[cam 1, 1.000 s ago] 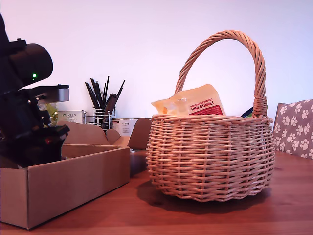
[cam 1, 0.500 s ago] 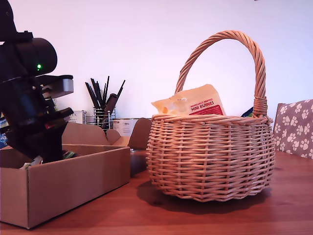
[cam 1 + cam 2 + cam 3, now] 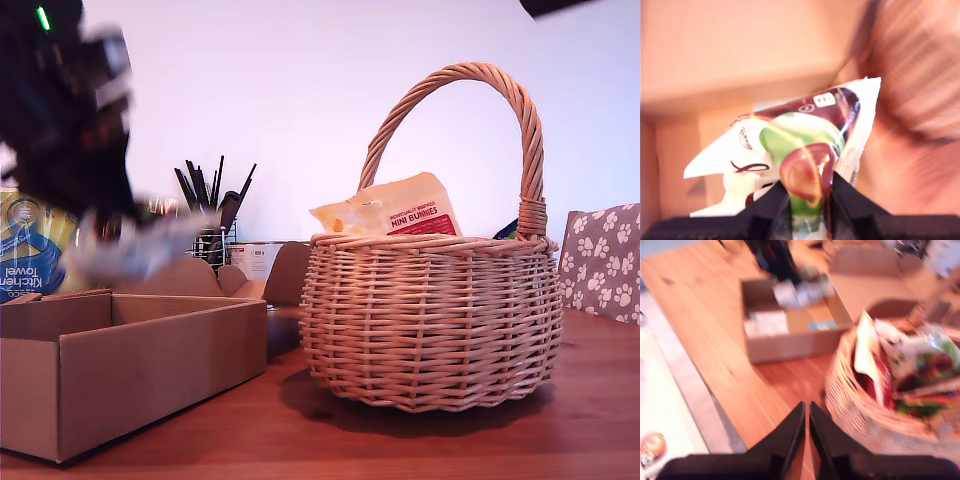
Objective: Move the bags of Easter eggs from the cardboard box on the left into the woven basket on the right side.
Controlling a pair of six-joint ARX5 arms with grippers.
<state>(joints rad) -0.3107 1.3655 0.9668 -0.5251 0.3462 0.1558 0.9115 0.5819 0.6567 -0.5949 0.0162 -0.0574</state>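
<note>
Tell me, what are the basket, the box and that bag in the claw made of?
The basket looks like tan woven wicker, with visible strands. The box seems plain matte brown cardboard. The bag in my first claw looks like glossy plastic film, with bright glare streaks.

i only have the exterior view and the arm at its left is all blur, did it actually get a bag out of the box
Observer: Yes. The first wrist view shows my first gripper shut on a green and brown bag, lifted above the cardboard box.
Operator: whats the other gripper up to, i barely see it
Observer: My second gripper is shut with nothing in it, up over the table beside the woven basket.
Operator: anything in the basket besides the mini bunnies bag
Observer: Yes, the second wrist view shows at least one more pouch, green and multicoloured, lying inside.
</note>
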